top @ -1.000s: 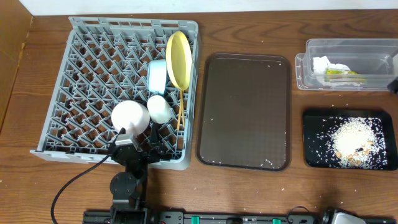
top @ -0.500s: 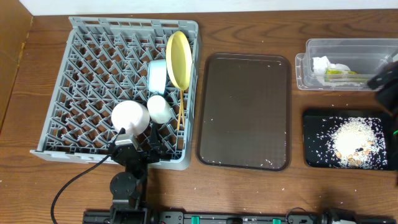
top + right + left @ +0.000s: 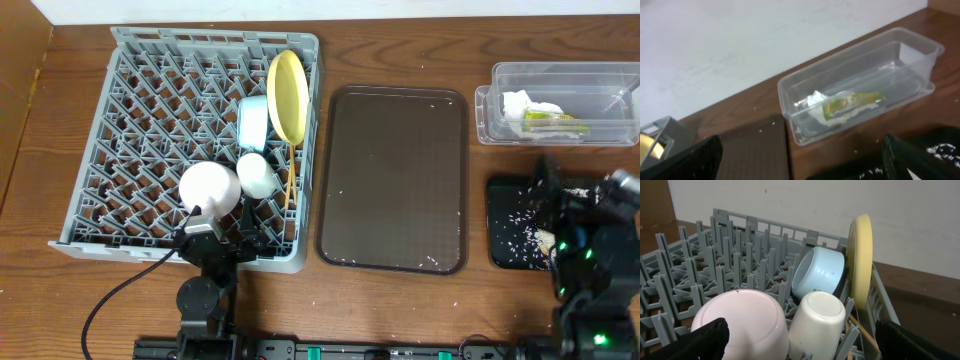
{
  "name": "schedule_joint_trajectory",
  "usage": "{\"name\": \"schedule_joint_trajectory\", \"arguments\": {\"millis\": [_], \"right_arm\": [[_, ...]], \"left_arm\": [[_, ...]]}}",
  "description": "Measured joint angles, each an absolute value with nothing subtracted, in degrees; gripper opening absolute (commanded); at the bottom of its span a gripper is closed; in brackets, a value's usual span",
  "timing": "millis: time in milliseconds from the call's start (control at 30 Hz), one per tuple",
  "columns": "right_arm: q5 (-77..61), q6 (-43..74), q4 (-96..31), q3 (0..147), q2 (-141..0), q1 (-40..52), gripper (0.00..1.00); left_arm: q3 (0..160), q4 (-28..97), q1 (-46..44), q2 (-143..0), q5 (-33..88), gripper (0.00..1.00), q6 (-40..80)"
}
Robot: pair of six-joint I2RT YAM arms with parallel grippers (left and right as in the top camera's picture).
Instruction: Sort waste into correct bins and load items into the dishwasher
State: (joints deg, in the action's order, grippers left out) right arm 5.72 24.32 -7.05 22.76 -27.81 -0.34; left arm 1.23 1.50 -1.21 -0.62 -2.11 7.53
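Note:
The grey dish rack (image 3: pixel 140 120) holds the yellow plate (image 3: pixel 286 95) on edge, the light blue bowl (image 3: pixel 252 122), the cream cup (image 3: pixel 256 173), the upside-down pink bowl (image 3: pixel 209 187) and the wooden chopsticks (image 3: pixel 290 178). My left gripper (image 3: pixel 800 342) is open and empty at the rack's front edge, just before the pink bowl and cup (image 3: pixel 817 317). The clear tub (image 3: pixel 484 110) holds the white napkin (image 3: pixel 522 102) and the green-and-orange wrapper (image 3: pixel 548 121). My right gripper (image 3: pixel 578 195) is open and empty over the black tray (image 3: pixel 495 225). It hides most of the rice crumbs (image 3: pixel 520 222).
The dark brown serving tray (image 3: pixel 392 180) lies between the rack and the bins, with a few loose grains on it. The right wrist view shows the tub (image 3: pixel 910 55) ahead, with the wrapper (image 3: pixel 850 102) inside, and a wall behind.
My right arm came in from the right edge and now hangs over the black tray, covering the rice pile. The left arm and the rack's contents have not moved.

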Motion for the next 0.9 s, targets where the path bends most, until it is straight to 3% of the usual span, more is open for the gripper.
{"name": "schedule_joint_trajectory", "arguments": {"millis": [433,900], "right_arm": [[4.6,23.4,0.5,4.2,-3.0,0.0,0.99],[4.3,16.6,-0.7,0.4,-0.8,-0.2,0.99]], "left_arm": [[1.2,1.5,-1.2,-0.6,-2.1,0.94,7.5],[1.2,1.5,-1.2,-0.6,-2.1,0.95,7.5]]}}
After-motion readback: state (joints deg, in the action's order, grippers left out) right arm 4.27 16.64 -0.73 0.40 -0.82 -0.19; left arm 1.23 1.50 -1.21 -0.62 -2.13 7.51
